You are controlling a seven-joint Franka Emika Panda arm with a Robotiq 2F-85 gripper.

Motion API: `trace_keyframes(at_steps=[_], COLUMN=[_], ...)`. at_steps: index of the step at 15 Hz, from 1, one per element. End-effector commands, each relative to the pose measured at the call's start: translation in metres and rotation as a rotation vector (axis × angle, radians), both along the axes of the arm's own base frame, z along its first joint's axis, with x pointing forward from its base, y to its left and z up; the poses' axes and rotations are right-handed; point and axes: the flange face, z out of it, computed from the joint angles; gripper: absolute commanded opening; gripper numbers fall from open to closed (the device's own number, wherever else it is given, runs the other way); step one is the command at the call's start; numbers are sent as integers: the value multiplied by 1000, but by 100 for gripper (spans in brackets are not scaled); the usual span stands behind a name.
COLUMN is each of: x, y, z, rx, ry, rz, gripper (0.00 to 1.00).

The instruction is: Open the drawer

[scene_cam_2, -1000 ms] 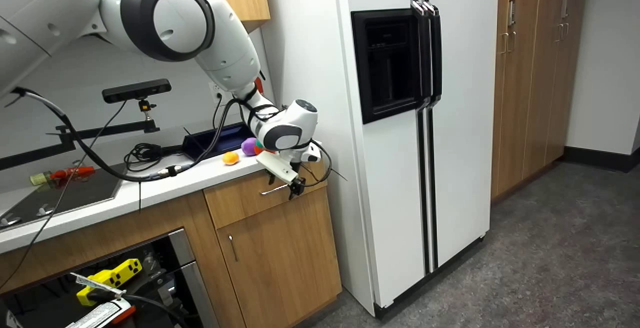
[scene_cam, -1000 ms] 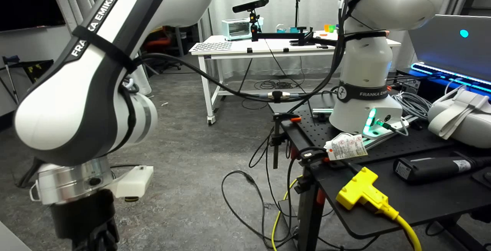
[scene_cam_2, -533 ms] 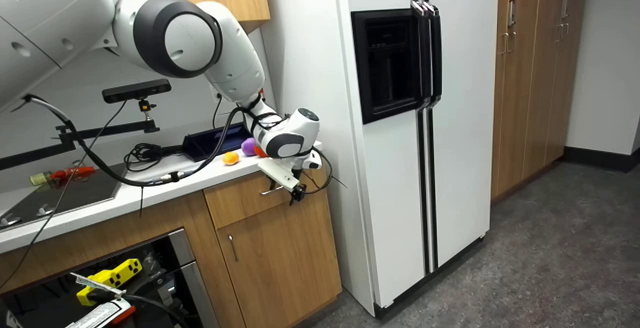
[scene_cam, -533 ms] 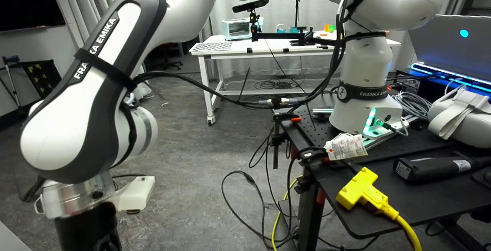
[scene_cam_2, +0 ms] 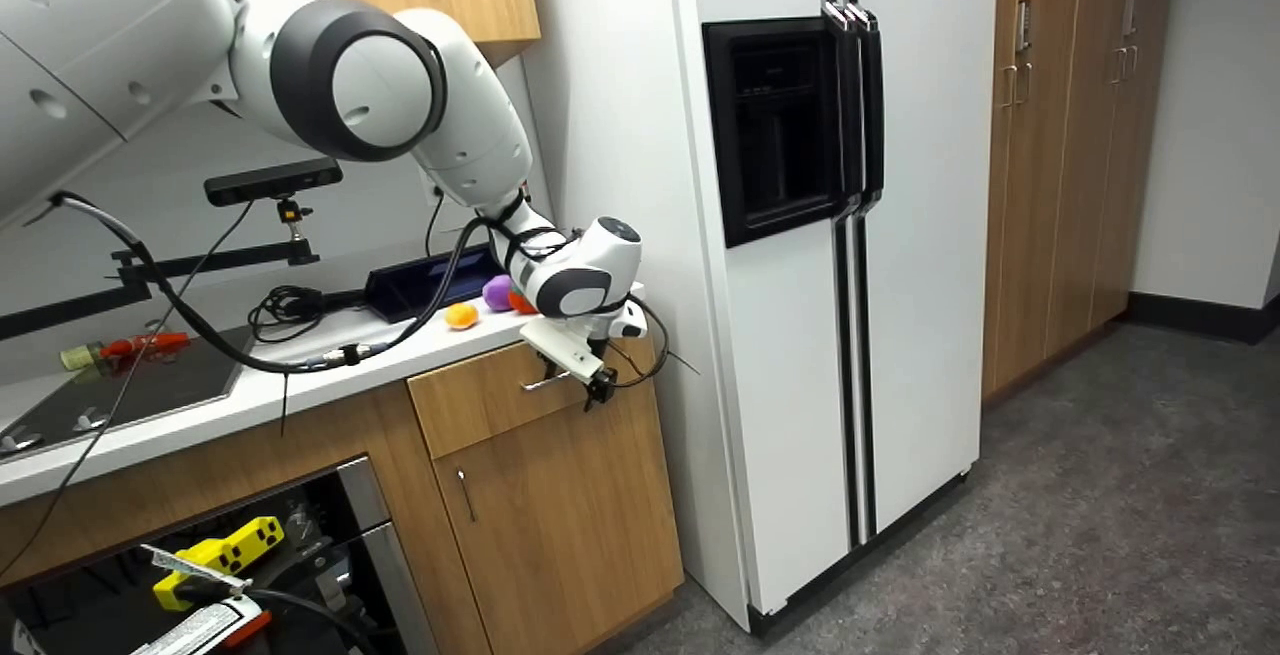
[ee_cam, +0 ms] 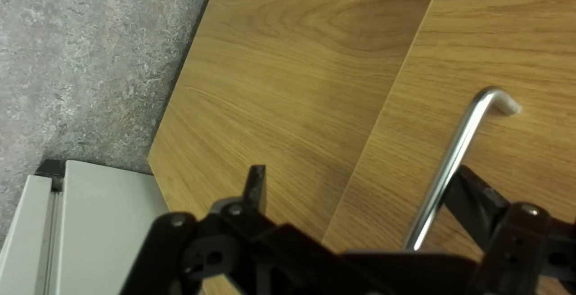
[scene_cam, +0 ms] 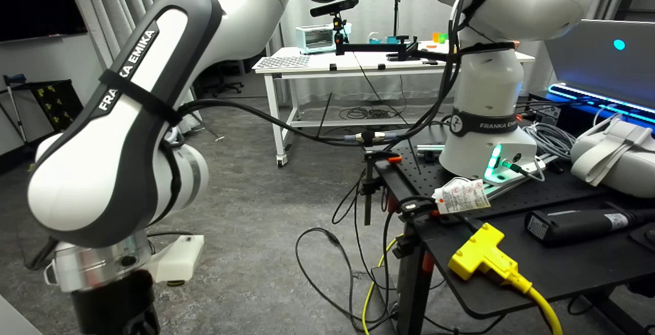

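The drawer shows only as its flat wooden front point(scene_cam_2: 465, 400) under the counter; it is shut, and its white inside and rim are hidden. Its silver bar handle point(scene_cam_2: 545, 382) also shows in the wrist view point(ee_cam: 454, 160), running slantwise across the wooden front point(ee_cam: 513, 47). My gripper point(scene_cam_2: 598, 387) is at the handle's right end, pointing down. In the wrist view my gripper point(ee_cam: 360, 171) is open. The handle lies between the fingers in that view, right beside the right fingertip; I cannot tell whether they touch. In an exterior view the gripper point(scene_cam: 143, 322) is cut off by the bottom edge.
A cabinet door point(scene_cam_2: 560, 515) is below the drawer. A white fridge point(scene_cam_2: 630, 235) stands close on the right. The white counter point(scene_cam_2: 420, 350) above bears an orange ball point(scene_cam_2: 461, 316), a purple one point(scene_cam_2: 497, 292) and a dark blue tray point(scene_cam_2: 440, 280). A cable point(scene_cam_2: 655, 360) loops beside the wrist.
The arm has come down, and the gripper has moved slightly down in the view of the drawer. Most of this happened in the first half second. The drawer has not moved.
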Motion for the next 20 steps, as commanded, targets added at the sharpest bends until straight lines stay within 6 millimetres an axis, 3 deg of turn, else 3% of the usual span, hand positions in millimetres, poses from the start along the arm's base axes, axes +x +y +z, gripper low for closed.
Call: trace_keyframes(at_steps=[1,7,20], x=[3,-8,-75], y=[-21,-71,-157], z=[4,16,56], rx=[-76,-180,-299], ry=[-7,-12,-55], rz=[0,-49,-263], gripper=[100,100,100])
